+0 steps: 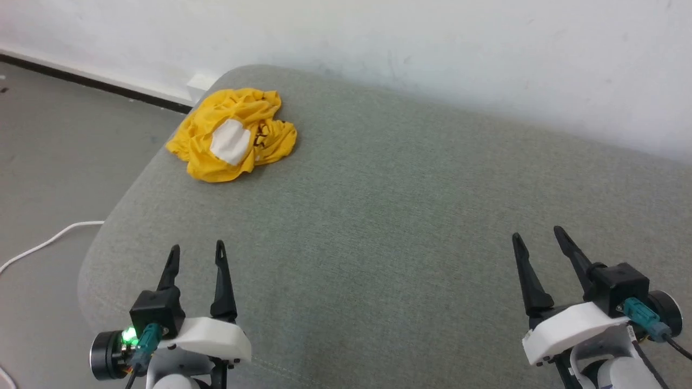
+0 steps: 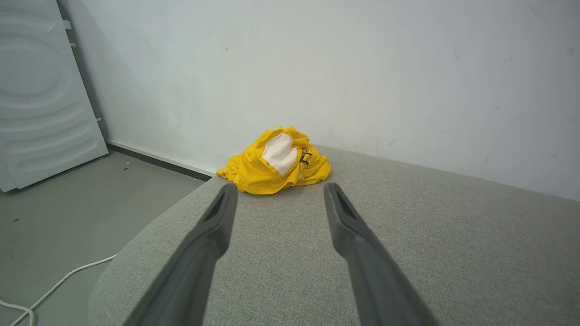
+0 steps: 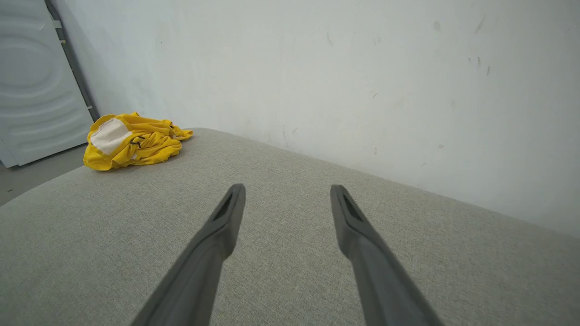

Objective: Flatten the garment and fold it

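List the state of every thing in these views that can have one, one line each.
Mustard-yellow cotton T-shirt, crumpled in a heap, white square patch facing up, neither flattened nor folded, on the grey fabric cushion near its far left corner.
Left hand, open, holding nothing, apart from the T-shirt.
Right hand, open, holding nothing, farther from the T-shirt.
Thin white cable, lying loose on the floor.

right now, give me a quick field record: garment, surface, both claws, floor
garment: yellow, crumpled in a heap, white patch on top
place: far left corner of the grey cushion, near the wall
left claw: open, empty, apart from the garment
right claw: open, empty, farther from the garment
floor: white cable left of the cushion
task state: not yet flattened
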{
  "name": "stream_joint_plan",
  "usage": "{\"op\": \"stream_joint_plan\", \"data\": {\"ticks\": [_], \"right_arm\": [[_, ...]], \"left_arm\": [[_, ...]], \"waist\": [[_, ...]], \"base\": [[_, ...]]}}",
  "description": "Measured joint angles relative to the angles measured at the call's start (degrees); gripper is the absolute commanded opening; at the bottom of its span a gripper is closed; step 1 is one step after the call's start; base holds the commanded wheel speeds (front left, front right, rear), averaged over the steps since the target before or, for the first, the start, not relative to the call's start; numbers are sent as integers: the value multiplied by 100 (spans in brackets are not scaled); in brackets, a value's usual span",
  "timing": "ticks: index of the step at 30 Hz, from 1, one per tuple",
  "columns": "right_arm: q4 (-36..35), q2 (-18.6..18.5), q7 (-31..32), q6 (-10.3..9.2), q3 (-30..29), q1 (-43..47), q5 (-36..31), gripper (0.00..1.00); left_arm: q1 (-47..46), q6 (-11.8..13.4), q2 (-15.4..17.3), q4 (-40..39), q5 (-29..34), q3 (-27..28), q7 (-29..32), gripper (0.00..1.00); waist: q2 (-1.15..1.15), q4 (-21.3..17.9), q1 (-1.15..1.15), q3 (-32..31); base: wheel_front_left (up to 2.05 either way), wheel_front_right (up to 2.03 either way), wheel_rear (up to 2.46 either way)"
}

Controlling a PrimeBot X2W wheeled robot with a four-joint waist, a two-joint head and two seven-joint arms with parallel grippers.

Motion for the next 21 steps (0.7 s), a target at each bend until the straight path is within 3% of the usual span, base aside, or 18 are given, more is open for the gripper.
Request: {"op": "stream_joint_plan", "data": {"ticks": [21], "right_arm": [[92,2,-123,0,41,-68,77,100]], "left_arm": [[-14,140,-4,112,-85,37,-257,100]], "waist": [[0,631,0,18]], "base": [[0,0,0]]}}
